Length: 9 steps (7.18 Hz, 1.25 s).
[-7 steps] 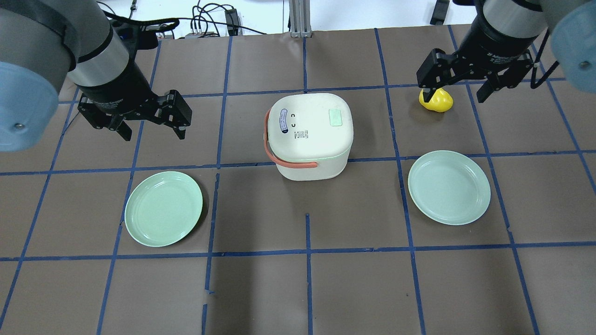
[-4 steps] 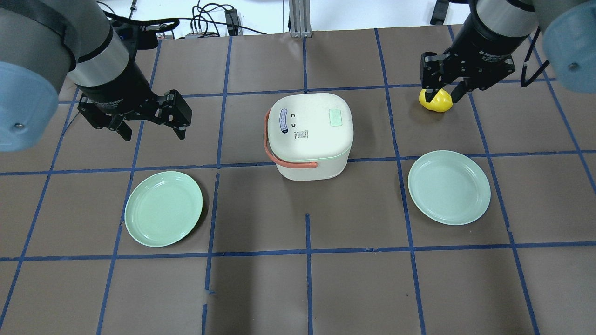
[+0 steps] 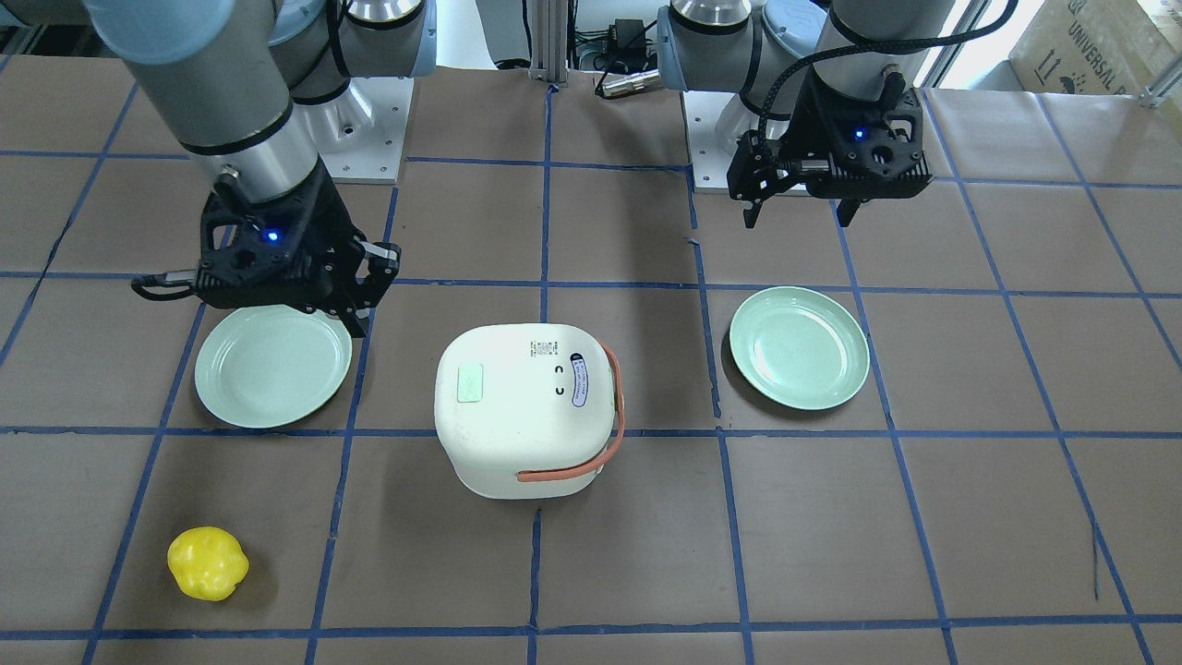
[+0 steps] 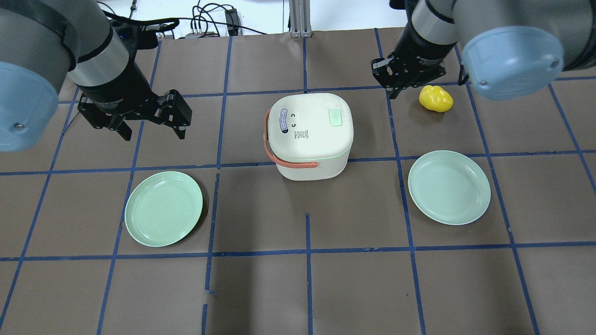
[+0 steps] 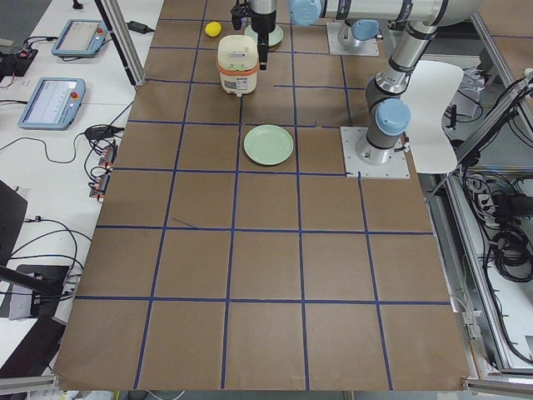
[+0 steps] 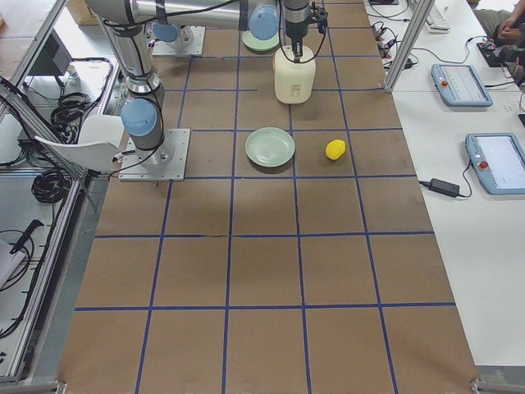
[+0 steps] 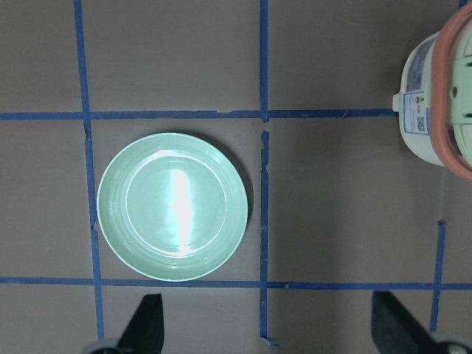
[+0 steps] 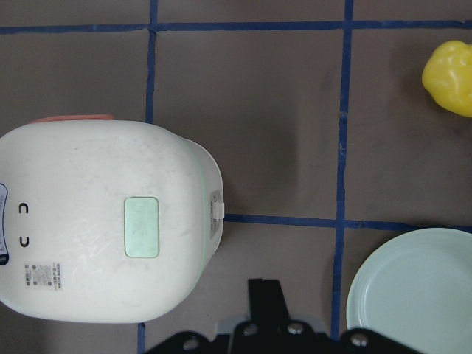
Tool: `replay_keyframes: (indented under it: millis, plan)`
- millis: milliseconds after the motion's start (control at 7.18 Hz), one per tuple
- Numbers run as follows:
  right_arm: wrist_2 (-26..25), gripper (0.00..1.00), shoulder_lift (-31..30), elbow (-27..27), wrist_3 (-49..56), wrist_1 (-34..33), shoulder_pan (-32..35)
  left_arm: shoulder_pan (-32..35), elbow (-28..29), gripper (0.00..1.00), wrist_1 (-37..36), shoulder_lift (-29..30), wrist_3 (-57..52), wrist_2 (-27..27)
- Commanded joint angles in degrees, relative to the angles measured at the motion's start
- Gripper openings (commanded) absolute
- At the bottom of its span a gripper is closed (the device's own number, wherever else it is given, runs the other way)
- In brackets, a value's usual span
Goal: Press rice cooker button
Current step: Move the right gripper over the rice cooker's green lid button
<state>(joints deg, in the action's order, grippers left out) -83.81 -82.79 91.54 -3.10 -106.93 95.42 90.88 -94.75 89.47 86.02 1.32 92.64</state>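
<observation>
Mint-green plates sit nearest the robot on the taped brown surface (image 4: 354, 284): the left plate (image 4: 163, 208) and the right plate (image 4: 449, 187), well apart, each with nothing on it. Between them and a little farther back stands the rice cooker (image 4: 309, 135), near the middle of the surface. Its lid is down, so whatever its pot holds is hidden, and its orange handle (image 4: 274, 158) wraps the left side and front. On the lid, toward the right, is a pale green pad (image 4: 336, 117) that I take to be the button.

Level with the cooker, the left gripper (image 4: 153, 135) hangs well off to its side, jaws spread and holding nothing. Farther back, the right gripper (image 4: 393, 90) hovers just past the cooker's far right corner. Its jaws are clenched together on nothing, apart from the yellow lumpy toy (image 4: 436, 98) lying beside it.

To me this looks like the approach, since nothing touches the cooker yet. Next, I reckon, the right arm must come across over the pad and go straight down on its closed tips, gently enough not to shove the cooker.
</observation>
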Motion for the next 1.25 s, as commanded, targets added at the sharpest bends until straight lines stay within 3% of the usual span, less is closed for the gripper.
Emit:
replay_keyframes:
  millis: [0, 1114]
  plan:
    - [-1.0, 0.05, 2.8, 0.3, -1.6, -3.2, 2.9, 0.0, 0.0, 1.00, 0.0, 0.0, 0.0, 0.0]
    - [-1.4, 0.05, 7.1, 0.5, -2.8, -7.7, 7.8, 0.0, 0.0, 1.00, 0.0, 0.0, 0.0, 0.0]
